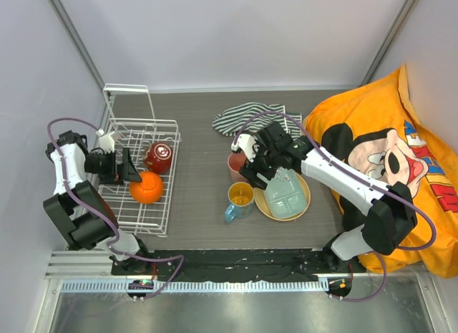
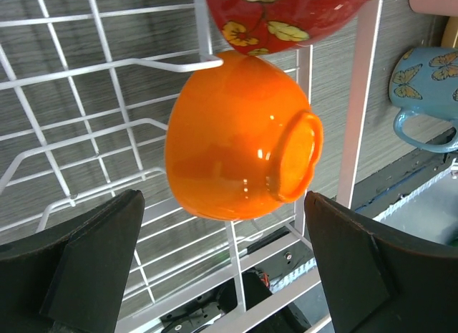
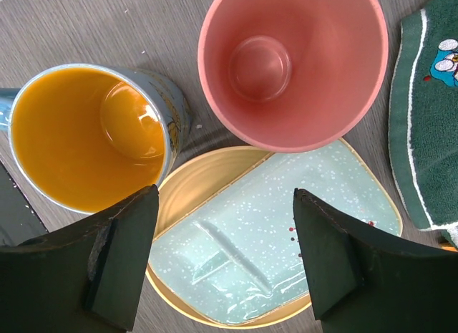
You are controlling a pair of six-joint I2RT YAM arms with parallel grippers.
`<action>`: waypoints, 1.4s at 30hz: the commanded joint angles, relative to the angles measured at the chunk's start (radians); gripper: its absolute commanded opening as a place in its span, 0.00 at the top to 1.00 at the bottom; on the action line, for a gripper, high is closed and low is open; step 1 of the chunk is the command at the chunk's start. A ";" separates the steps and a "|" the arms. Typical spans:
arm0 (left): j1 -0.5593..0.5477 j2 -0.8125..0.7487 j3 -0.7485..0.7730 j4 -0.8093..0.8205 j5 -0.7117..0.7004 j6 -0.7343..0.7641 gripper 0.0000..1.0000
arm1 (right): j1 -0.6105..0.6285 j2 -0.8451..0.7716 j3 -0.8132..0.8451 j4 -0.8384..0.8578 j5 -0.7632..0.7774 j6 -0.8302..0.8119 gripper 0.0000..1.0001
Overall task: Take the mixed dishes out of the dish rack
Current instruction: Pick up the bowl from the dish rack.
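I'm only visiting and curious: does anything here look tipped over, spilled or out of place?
Nothing looks spilled or broken. The orange bowl lies on its side in the dish rack, foot ring facing sideways, beside the dark red bowl. The big orange cartoon-print fabric heaped on the right looks out of place among dishes.

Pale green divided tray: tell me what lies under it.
A tan round plate lies under the pale green divided tray, its rim showing past the tray's edges. The plate's middle is covered, so anything between them cannot be seen.

Tray on plate; mug left of plate, cup behind mug
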 commanded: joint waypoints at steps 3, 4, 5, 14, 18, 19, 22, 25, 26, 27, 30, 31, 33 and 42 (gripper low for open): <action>0.021 0.041 -0.005 0.038 0.028 0.020 0.00 | -0.003 -0.012 -0.002 0.036 -0.020 0.003 0.20; 0.021 0.044 -0.007 0.043 0.029 0.016 0.00 | -0.003 -0.009 -0.002 0.034 -0.019 0.003 0.20; 0.021 0.048 -0.008 0.046 0.034 0.015 0.00 | -0.003 -0.009 -0.003 0.035 -0.020 0.003 0.20; 0.021 0.094 0.001 0.037 0.081 0.012 0.00 | -0.005 0.002 -0.020 0.048 -0.025 0.004 0.20; 0.020 0.114 0.010 0.027 0.108 0.013 0.00 | -0.006 0.009 -0.029 0.054 -0.025 0.003 0.20; 0.018 0.117 0.010 0.027 0.114 0.013 0.00 | -0.006 0.009 -0.031 0.057 -0.025 0.003 0.20; 0.016 0.122 0.010 0.026 0.118 0.013 0.00 | -0.011 0.014 -0.038 0.062 -0.025 0.000 0.20; 0.013 0.127 0.010 0.020 0.128 0.016 0.00 | -0.014 0.019 -0.041 0.065 -0.023 -0.003 0.20; 0.010 0.128 0.010 0.020 0.128 0.018 0.00 | -0.014 0.019 -0.043 0.066 -0.025 -0.005 0.20; 0.009 0.128 0.006 0.021 0.129 0.018 0.00 | -0.015 0.019 -0.044 0.068 -0.025 -0.003 0.20; 0.003 0.130 -0.005 0.020 0.134 0.023 0.00 | -0.017 0.022 -0.048 0.069 -0.025 -0.003 0.21; 0.001 0.131 -0.008 0.020 0.134 0.024 0.00 | -0.017 0.022 -0.048 0.072 -0.026 -0.003 0.21; -0.002 0.131 -0.017 0.020 0.134 0.027 0.00 | -0.018 0.023 -0.051 0.071 -0.026 -0.005 0.21; -0.011 0.136 -0.025 -0.006 0.141 0.049 0.00 | -0.023 0.019 -0.058 0.077 -0.034 -0.005 0.21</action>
